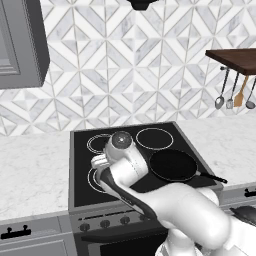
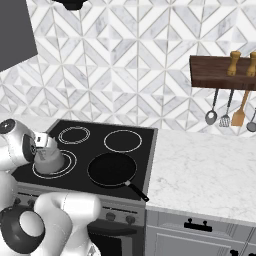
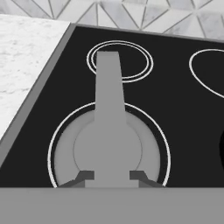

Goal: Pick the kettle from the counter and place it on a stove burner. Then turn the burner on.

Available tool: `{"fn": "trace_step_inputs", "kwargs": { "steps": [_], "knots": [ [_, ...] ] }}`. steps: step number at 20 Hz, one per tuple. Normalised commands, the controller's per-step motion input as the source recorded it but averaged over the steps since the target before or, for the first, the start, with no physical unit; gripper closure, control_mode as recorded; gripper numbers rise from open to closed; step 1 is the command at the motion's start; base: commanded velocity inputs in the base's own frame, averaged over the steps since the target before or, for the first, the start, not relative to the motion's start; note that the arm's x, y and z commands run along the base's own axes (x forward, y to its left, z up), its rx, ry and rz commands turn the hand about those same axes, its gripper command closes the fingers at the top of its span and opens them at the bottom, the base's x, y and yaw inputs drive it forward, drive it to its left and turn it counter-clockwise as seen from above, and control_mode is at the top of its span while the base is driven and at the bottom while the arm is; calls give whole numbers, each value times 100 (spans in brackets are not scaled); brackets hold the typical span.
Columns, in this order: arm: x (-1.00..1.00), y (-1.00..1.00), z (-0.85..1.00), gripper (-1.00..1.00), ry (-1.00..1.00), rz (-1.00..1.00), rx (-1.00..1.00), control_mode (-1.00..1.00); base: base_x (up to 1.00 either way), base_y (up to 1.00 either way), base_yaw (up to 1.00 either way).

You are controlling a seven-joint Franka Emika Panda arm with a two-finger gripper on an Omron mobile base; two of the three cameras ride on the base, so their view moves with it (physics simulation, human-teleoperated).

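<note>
**Gripper on kettle handle, kettle on front-left burner**

Gripper (image 3: 111, 176) is positioned directly above the kettle (image 2: 49, 159), with one dark fingertip on each side of the arched handle (image 3: 108, 87). Both fingertips lie against the handle's flanks, so the jaws are closed on it.

Kettle position: centred inside the burner (image 3: 162, 144), the large double-ring circle at the front-left corner of the stove (image 2: 145, 137). In the hand view the white rings show evenly around the kettle's base. Whether the base is touching the glass cannot be determined.

Reference layout, relative to the kettle:
- Behind it: a smaller double-ring circle (image 2: 74, 135).
- To its right, on the front-right zone: a black pan (image 2: 112, 169), handle pointing toward the stove's front-right corner.
- Behind the pan: a single-ring circle (image 2: 123, 140).
- Counter (image 2: 200, 170): white marble, adjoining the stove on both sides, close to the kettle on the left.
</note>
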Motion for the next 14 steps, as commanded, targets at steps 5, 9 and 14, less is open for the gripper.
{"fn": "trace_step_inputs", "kwargs": {
  "steps": [5,9,14],
  "knots": [
    [29,6,0,100,0,0,0,-100,0,0,0],
    [26,0,-8,100,0,0,0,-100,0,0,0],
    [16,0,-24,100,0,0,0,-100,0,0,0]
  ]
}}
